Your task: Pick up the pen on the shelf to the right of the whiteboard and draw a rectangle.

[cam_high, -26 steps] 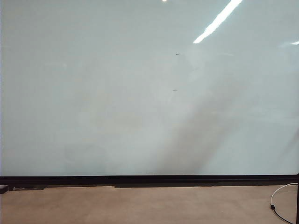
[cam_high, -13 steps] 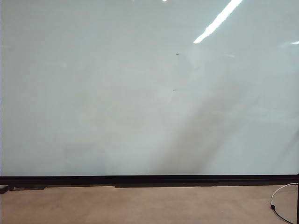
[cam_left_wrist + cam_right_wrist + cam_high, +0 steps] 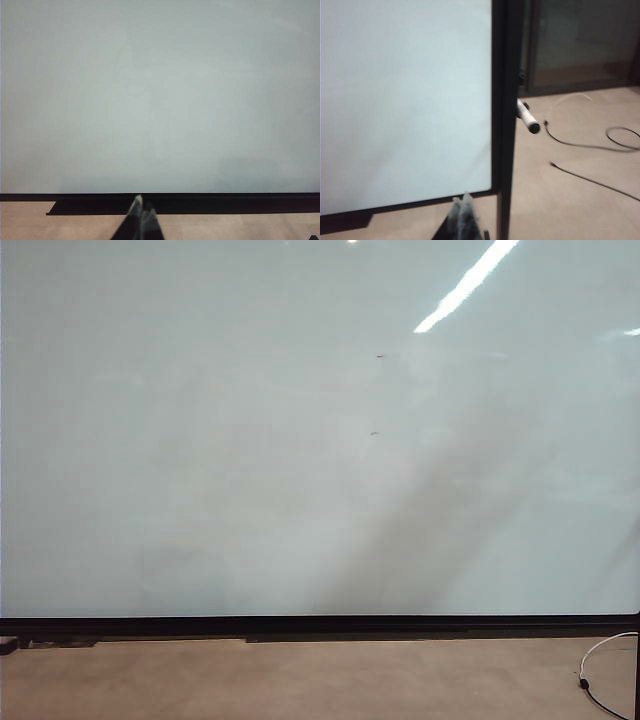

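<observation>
Glossy and pale, the whiteboard (image 3: 300,440) fills my exterior view, its thin black frame above a matte tan floor (image 3: 300,680). Past its right edge I see the slim cylindrical pen (image 3: 527,117) sticking out, black tip outward. My left gripper (image 3: 141,216) and right gripper (image 3: 464,210) both sit low before the board, fingers together, holding nothing. Thin cables (image 3: 585,145) curl on the floor.

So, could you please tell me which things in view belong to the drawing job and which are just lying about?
For the job:
- pen, beside the frame
- whiteboard, no outline drawn
- right pincer, shut, empty
- left pincer, shut, empty

Lying about:
- white cable
- dark cables
</observation>
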